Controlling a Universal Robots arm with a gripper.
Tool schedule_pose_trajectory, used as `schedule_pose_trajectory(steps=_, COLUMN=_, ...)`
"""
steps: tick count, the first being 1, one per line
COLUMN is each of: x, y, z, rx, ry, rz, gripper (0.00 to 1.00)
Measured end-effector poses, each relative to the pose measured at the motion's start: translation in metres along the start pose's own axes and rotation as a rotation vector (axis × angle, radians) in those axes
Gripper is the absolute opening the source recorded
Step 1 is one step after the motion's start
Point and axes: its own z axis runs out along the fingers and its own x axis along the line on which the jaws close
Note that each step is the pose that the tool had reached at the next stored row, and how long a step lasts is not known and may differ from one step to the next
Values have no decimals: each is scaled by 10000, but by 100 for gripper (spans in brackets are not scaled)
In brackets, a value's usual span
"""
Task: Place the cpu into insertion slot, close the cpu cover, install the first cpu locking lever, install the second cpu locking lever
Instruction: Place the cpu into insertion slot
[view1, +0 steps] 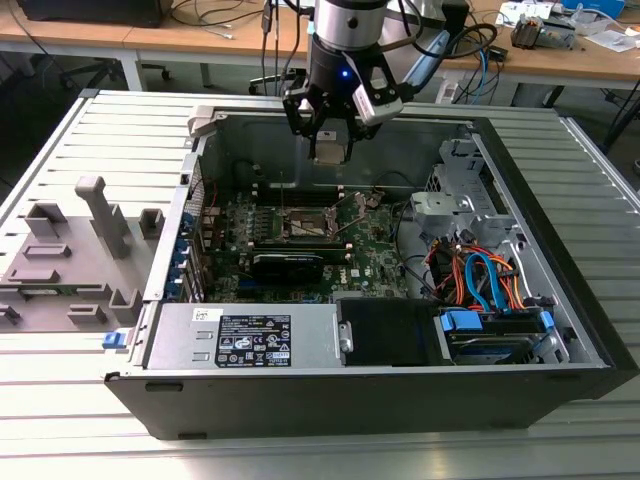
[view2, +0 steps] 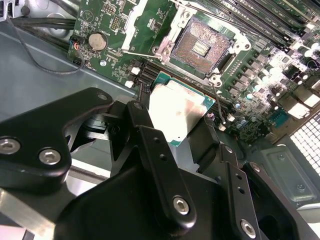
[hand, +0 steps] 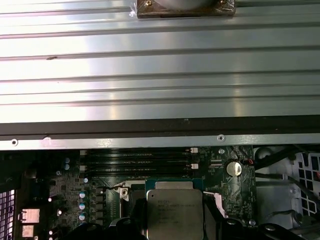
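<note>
Hand (view2: 176, 134) is clamped on the cpu (view2: 176, 107), with black fingers (view2: 150, 135) on opposite edges and the metal top showing in both wrist views. The cpu is held in the air above the green board, apart from the insertion slot (view2: 200, 47), whose contacts are exposed. In the exterior view the hand hangs over the open PC case (view1: 400, 400) on the ribbed surface (view1: 80, 400).
</note>
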Motion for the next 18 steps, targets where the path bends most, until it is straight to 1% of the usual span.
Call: schedule_pose_trajectory(steps=18, x=-1, y=-6, z=33, rx=0, ry=0, rz=0, gripper=55)
